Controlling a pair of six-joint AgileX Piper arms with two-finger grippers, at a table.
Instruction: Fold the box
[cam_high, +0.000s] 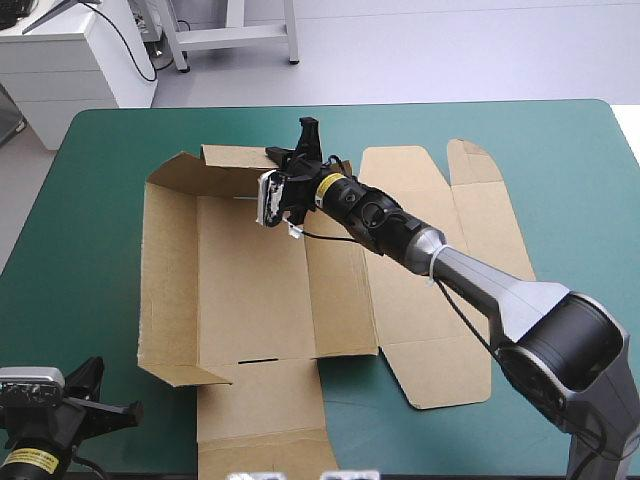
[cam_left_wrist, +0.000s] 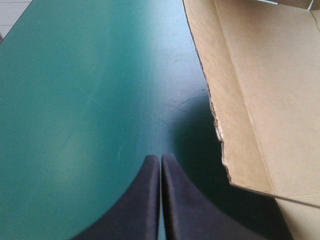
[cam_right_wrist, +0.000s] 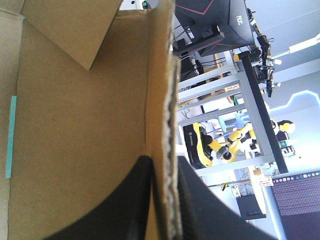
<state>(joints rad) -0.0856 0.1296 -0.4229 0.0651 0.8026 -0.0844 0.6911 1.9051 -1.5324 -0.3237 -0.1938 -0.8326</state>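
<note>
High view: the box (cam_high: 250, 280) is mid-frame, its sheet mostly flat on the teal-green cover (cam_high: 90, 200). The left wall (cam_high: 165, 290) and far wall (cam_high: 235, 158) are raised. My right gripper (cam_high: 303, 150) is at upper centre, clamped on the right end of the far wall. That wall's long axis runs left from my fingers toward the box's upper-left corner. My left gripper (cam_high: 105, 402) sits in the lower-left corner of the frame, off the board. The closest part of the box to it is the near-left corner flap (cam_high: 185, 373).

Left wrist view: my left fingers are pressed together with nothing between them, over bare cover. The box edge lies ahead and to one side, not touching.

Right wrist view: my right fingers are all but closed, with the far wall's edge sandwiched between them. The box's inner face is on one side.

My read: the next fold turns on that far wall. The right arm has it and the left is well apart.
</note>
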